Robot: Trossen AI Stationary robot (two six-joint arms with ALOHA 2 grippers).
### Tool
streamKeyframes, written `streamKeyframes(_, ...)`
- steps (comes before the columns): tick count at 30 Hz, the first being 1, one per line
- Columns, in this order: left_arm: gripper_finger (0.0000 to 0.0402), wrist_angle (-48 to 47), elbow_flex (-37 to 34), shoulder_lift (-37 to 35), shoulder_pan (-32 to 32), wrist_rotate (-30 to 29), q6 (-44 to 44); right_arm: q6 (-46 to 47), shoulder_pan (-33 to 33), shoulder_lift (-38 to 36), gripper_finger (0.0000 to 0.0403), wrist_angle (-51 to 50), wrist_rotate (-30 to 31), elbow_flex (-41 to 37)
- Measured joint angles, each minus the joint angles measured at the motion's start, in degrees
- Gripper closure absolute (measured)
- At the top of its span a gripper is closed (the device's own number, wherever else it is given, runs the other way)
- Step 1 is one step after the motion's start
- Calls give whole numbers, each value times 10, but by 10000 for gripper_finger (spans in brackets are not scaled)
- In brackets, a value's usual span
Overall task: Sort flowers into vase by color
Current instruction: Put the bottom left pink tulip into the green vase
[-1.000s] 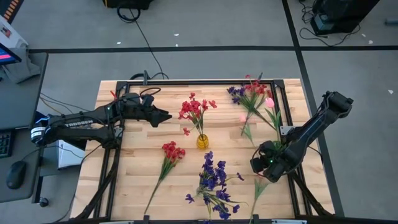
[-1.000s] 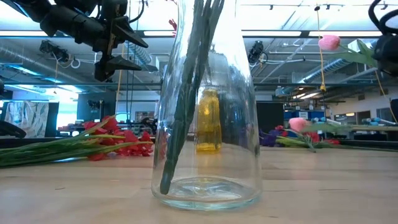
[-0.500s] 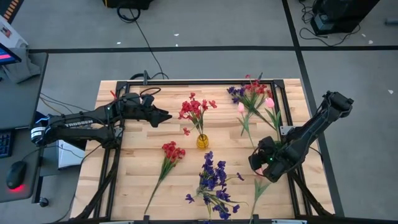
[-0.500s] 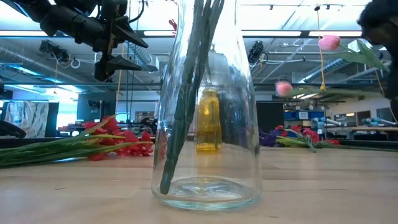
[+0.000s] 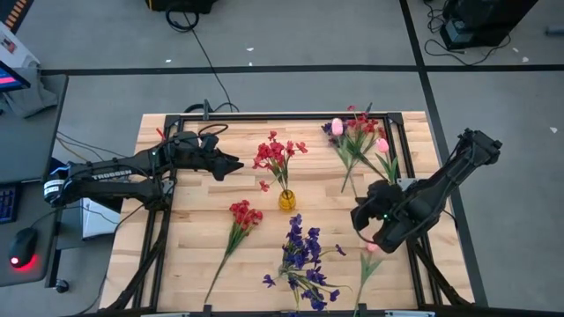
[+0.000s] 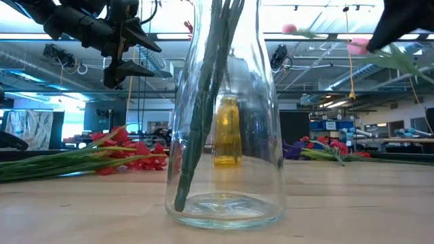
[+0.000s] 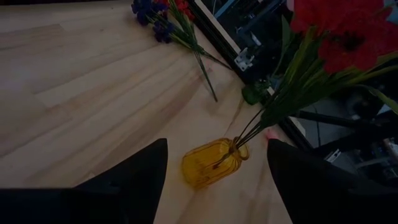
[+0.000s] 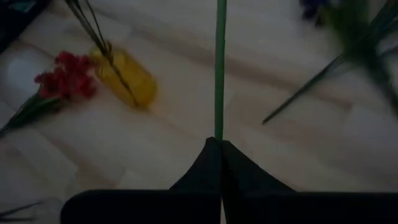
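Observation:
My right gripper [image 5: 357,216] is over the table's right part, shut on a pink tulip sprig whose bud [image 5: 337,128] points toward the far edge. In the low view the bud [image 6: 289,28] is high in the air. My left gripper [image 5: 238,165] hovers open, left of the small yellow vase [image 5: 287,200] that holds red blooms [image 5: 278,154]. A red sprig [image 5: 242,216] lies flat on the table. Purple blooms [image 5: 304,260] are near the front edge. A mixed pile [image 5: 363,132] lies at the far right, and another pink tulip [image 5: 370,249] lies by the right gripper. My right gripper pinches the tulip's thin green stem [image 8: 218,127] between its two shut fingers [image 8: 208,155]. The stem runs straight out ahead of the fingertips, in line with them. The sprig is lifted clear of the table, with its bud end raised toward the far edge.
In the low view a clear glass vase [image 6: 224,115] with green stems inside stands close to the near edge. A black frame rail [image 5: 264,114] runs along the table's far side. Bare wood [image 5: 194,220] lies left of the red sprig.
My right gripper has risen and moved a little toward the far edge, staying shut on the stem. The pink tulip has swung up off the table: its bud has climbed high in the low view and moved toward the far edge.

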Motion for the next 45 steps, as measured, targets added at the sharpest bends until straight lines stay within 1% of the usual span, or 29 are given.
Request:
streamKeyframes(4,122,0,0,0,0,0,3,14,3,0,402,-87,23,42)
streamKeyframes(8,122,0,0,0,0,0,3,64,24,-1,402,-159,88,75)
streamKeyframes(10,122,0,0,0,0,0,3,73,36,-5,402,-165,116,81)
streamKeyframes(15,122,-4,0,0,0,-3,5,64,65,-20,402,-167,164,81)
streamKeyframes(21,122,-5,0,0,0,-16,5,7,116,-71,402,-154,231,81)
streamKeyframes(23,122,-5,0,2,0,-25,5,-39,134,-99,402,-127,253,81)
streamKeyframes(27,122,-3,0,12,0,-30,2,-151,172,-162,402,-61,256,81)
streamKeyframes(31,122,-4,0,30,0,-30,-28,-338,205,-228,402,59,259,81)
streamKeyframes(34,122,1,0,41,0,-31,-49,-497,220,-274,402,164,223,81)
streamKeyframes(38,122,3,0,53,0,-38,-62,-683,227,-327,402,285,149,73)
streamKeyframes(41,122,18,0,56,0,-59,-72,-792,228,-368,402,383,87,50)
streamKeyframes(45,122,33,0,57,0,-99,-87,-914,227,-422,402,530,13,-15)
